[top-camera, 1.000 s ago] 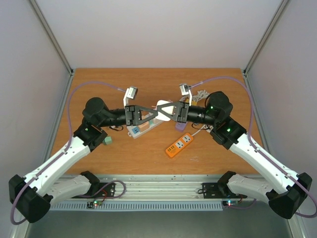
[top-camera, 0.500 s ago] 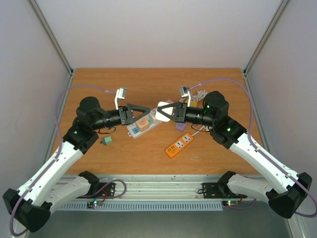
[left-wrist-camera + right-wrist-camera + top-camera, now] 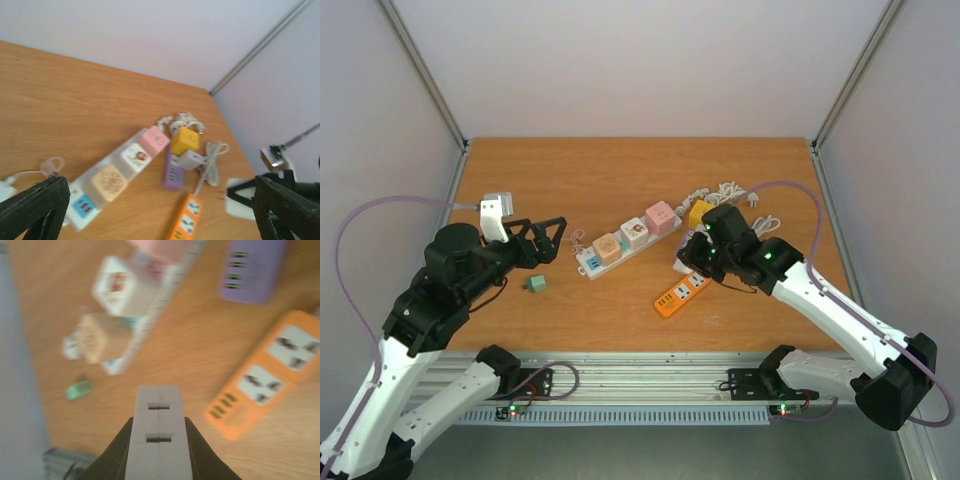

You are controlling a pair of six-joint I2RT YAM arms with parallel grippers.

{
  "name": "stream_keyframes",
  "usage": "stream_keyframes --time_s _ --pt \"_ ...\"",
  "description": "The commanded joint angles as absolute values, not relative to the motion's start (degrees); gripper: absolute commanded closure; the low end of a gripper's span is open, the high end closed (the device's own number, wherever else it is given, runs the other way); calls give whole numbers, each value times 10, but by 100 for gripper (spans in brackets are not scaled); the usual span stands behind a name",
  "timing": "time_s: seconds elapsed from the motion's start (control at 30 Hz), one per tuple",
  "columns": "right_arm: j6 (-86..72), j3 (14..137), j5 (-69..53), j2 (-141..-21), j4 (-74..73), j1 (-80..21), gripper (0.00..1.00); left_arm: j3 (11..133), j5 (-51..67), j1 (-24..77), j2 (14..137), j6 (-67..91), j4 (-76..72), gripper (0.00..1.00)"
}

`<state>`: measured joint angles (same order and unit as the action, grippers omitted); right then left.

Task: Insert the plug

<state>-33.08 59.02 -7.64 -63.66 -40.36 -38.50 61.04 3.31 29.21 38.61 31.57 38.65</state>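
Note:
My right gripper (image 3: pixel 688 256) is shut on a white plug (image 3: pixel 160 440), a flat-faced block with two slots that sticks out between its black fingers. It hovers above the table between the white power strip (image 3: pixel 150 315) and the orange power strip (image 3: pixel 265 375). In the left wrist view the white plug (image 3: pixel 239 200) shows at the right, with a black finger in front of it. My left gripper (image 3: pixel 545 243) stands wide open and empty at the left, apart from the white power strip (image 3: pixel 590 262). That strip carries tan, white and pink cube plugs.
A small green plug (image 3: pixel 534 285) lies loose near the left arm. An orange strip (image 3: pixel 682 293), a purple strip (image 3: pixel 172 175), a yellow cube (image 3: pixel 699 212) and coiled white cables (image 3: pixel 735 195) crowd the right half. White walls enclose the table.
My left gripper has opened, let go of the white plug and drawn back to the left. My right gripper kept the plug and swung down toward the orange strip.

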Motion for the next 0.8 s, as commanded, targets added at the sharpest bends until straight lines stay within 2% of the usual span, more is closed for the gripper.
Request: stream_keyframes --time_s 0.0,0.4,0.77 --pt "-413 560 47 -654 -496 -381 99 606 -61 290 380 238 413 1" --pt "-462 561 75 -744 -525 -329 99 559 -94 290 398 187 376 1" --pt "-535 584 6 -813 -515 -327 98 534 -82 289 377 192 352 1"
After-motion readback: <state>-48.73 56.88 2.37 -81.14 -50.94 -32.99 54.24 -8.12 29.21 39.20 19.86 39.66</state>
